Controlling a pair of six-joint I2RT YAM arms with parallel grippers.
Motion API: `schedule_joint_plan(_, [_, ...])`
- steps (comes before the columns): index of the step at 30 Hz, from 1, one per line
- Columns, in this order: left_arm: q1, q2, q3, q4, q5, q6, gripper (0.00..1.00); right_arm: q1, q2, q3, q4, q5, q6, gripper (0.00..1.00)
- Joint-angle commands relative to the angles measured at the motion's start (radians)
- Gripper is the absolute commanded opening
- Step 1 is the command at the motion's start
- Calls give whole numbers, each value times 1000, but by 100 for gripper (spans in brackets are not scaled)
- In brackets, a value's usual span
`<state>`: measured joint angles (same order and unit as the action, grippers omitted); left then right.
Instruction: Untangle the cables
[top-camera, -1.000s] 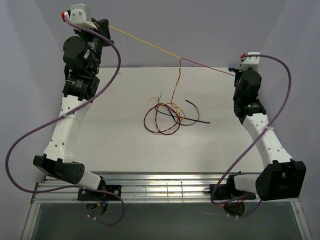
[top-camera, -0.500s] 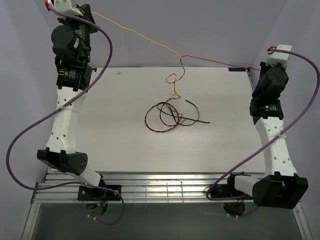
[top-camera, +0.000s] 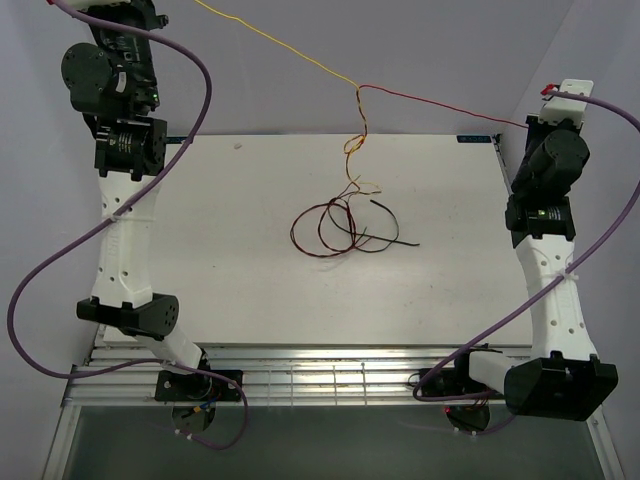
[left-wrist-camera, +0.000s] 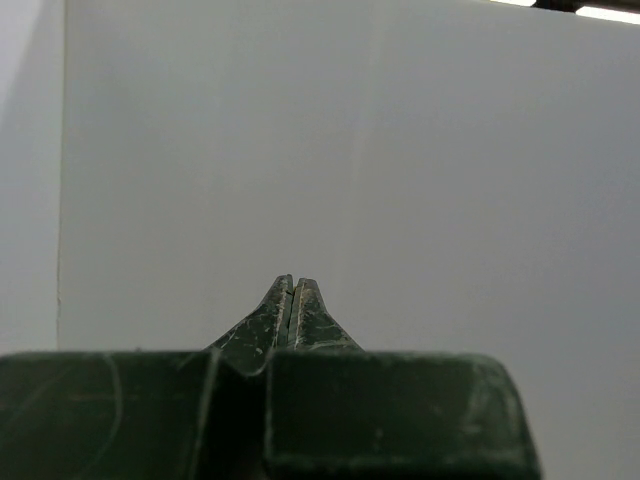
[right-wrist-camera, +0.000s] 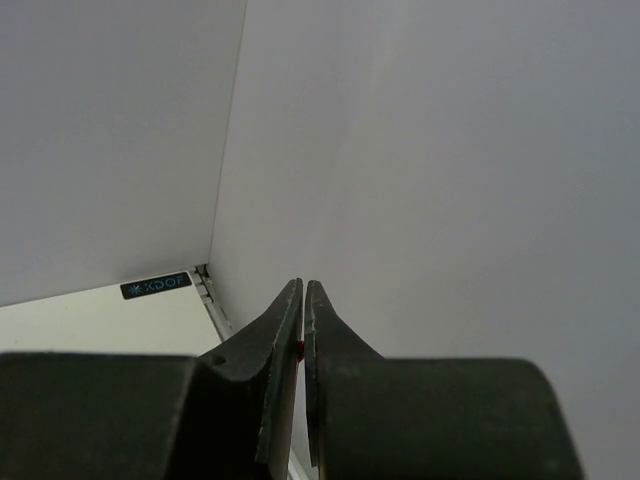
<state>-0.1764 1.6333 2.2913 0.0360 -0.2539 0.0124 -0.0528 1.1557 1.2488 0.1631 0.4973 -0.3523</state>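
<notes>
A thin yellow cable (top-camera: 280, 45) runs taut from the top left down to a twist with a thin red cable (top-camera: 440, 103), which runs on to my right gripper (top-camera: 531, 123). Below the twist, yellow and red strands (top-camera: 353, 150) hang down to a loose bundle of red loops (top-camera: 325, 228) on the white table (top-camera: 220, 250). A black cable (top-camera: 392, 241) lies beside the bundle. My left gripper (left-wrist-camera: 291, 280) is shut and raised high; its tips lie past the top edge of the top view. My right gripper (right-wrist-camera: 302, 285) is shut with a red bit (right-wrist-camera: 299, 348) between its jaws.
Thick purple arm cables (top-camera: 195, 95) loop beside both arms. Grey walls stand close on the left, back and right. A metal grille (top-camera: 330, 375) runs along the near table edge. A small dark label (top-camera: 476, 139) sits at the far right table corner.
Both arms have risen and spread apart, the left up and left, the right to the right. The yellow and red cables are pulled tighter, and the yellow loop has lifted off the bundle.
</notes>
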Motion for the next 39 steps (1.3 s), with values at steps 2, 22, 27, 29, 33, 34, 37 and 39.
schedule_joint_plan(2, [11, -32, 36, 111, -77, 112, 0, -18, -14, 98, 48, 38, -71, 8])
schedule_joint_plan(22, [14, -214, -866, 68, 320, -339, 0, -18, -100, -223, 4, -655, 321, 8])
schedule_joint_plan(27, [12, -207, -1162, 165, 614, -416, 0, -18, -52, -472, 7, -755, 499, 8])
schedule_joint_plan(29, [8, -208, -1214, 169, 674, -405, 0, -16, -13, -499, -45, -731, 525, 8])
schedule_joint_plan(33, [-6, -262, -1267, 180, 735, -374, 0, -16, 100, -546, -71, -717, 585, 8])
schedule_joint_plan(34, [-11, -288, -1268, 182, 752, -362, 0, -16, 113, -542, -80, -718, 592, 9])
schedule_joint_plan(37, [-32, -338, -1256, 185, 824, -301, 0, -16, 131, -520, -85, -769, 572, 25])
schedule_joint_plan(39, [-47, -361, -1222, 186, 861, -261, 0, -16, 127, -509, -88, -770, 540, 39])
